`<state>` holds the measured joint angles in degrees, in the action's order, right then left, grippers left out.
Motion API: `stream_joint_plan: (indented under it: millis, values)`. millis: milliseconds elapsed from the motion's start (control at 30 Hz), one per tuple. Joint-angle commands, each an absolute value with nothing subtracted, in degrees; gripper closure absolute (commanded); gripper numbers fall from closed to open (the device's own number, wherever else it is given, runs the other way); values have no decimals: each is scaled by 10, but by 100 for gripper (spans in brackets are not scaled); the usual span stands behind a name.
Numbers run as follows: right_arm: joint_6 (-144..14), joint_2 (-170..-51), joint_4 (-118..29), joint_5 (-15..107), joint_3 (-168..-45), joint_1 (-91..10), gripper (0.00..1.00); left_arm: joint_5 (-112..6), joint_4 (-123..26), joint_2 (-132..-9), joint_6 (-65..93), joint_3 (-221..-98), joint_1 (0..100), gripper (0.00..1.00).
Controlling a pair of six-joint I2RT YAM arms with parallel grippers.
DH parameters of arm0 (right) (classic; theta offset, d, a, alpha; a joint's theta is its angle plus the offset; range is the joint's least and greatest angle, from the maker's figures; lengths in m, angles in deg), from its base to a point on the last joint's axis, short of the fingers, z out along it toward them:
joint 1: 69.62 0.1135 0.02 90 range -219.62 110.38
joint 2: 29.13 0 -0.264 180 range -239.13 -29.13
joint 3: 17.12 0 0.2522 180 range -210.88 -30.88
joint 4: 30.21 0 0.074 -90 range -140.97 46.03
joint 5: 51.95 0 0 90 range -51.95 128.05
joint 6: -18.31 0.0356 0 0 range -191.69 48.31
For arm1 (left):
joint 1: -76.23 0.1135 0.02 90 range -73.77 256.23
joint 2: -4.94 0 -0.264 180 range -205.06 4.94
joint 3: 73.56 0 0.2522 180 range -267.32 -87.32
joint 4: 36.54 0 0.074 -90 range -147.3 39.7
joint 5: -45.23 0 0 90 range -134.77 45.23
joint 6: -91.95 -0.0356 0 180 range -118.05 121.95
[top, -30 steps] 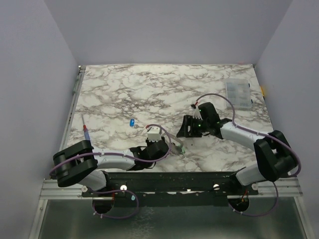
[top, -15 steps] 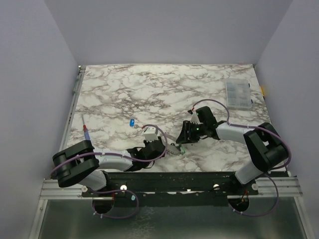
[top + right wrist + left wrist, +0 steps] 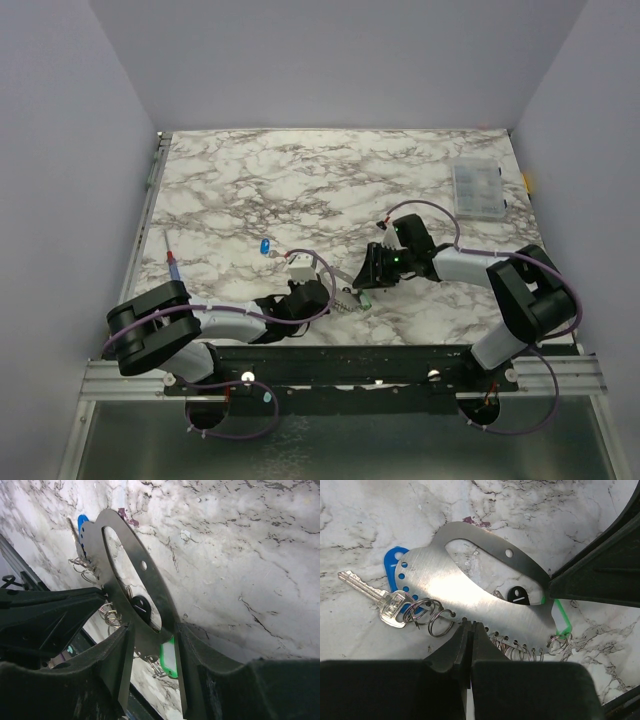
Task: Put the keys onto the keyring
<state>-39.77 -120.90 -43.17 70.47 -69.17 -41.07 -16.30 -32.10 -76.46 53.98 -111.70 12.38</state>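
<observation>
**Steadying the keyring for threading.** The keyring [image 3: 470, 585], a flat steel plate with a long oval slot and small split rings along one edge, sits between the two arms near the front edge of the bench [image 3: 300, 170]. It is tilted, with a shadow under it.

- **Right jaws:** clamped across the keyring's narrow end, one finger [image 3: 107, 660] against each edge, as the right wrist view shows.
- **Left jaws:** together, with the fingertips [image 3: 452, 652] touching the keyring's ringed edge at mid-length. Whether they nip a split ring cannot be told.

A silver key [image 3: 390, 611] hangs from a split ring at the keyring's broad end. A blue key [image 3: 394, 565] lies under that end, a black key [image 3: 519, 595] shows through the slot, and a green key [image 3: 167, 660] sits at the clamped end — whether these three are threaded cannot be told. A second blue key [image 3: 264, 245] lies alone, well apart, behind and to the left of the keyring.

Judgement: the step in hand is fixing the keyring in place. Next, one arm should release, fetch the second blue key and feed its hole onto a free split ring — a fine, closely aligned move, made while the other arm holds the keyring firm.
</observation>
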Motion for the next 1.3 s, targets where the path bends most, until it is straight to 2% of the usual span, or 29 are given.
stream_joint_plan:
  millis: [0,200,433,700,967,1267]
  values:
    - [-405,-1221,-457,680,-672,-404,54,-192,-292,-768,530,-1120,122,100]
    - [-423,-1170,-480,655,-684,-404,53,-212,-328,-734,380,-1173,122,100]
    - [-449,-1029,-490,611,-716,-404,40,-249,-474,-684,141,-1274,127,100]
    - [-486,-867,-446,594,-711,-404,28,-317,-621,-664,16,-1378,135,100]
    - [-526,-849,-402,749,-702,-404,19,-357,-672,-683,49,-1442,172,100]
    - [-523,-801,-338,683,-635,-399,21,-400,-668,-687,183,-1427,245,100]
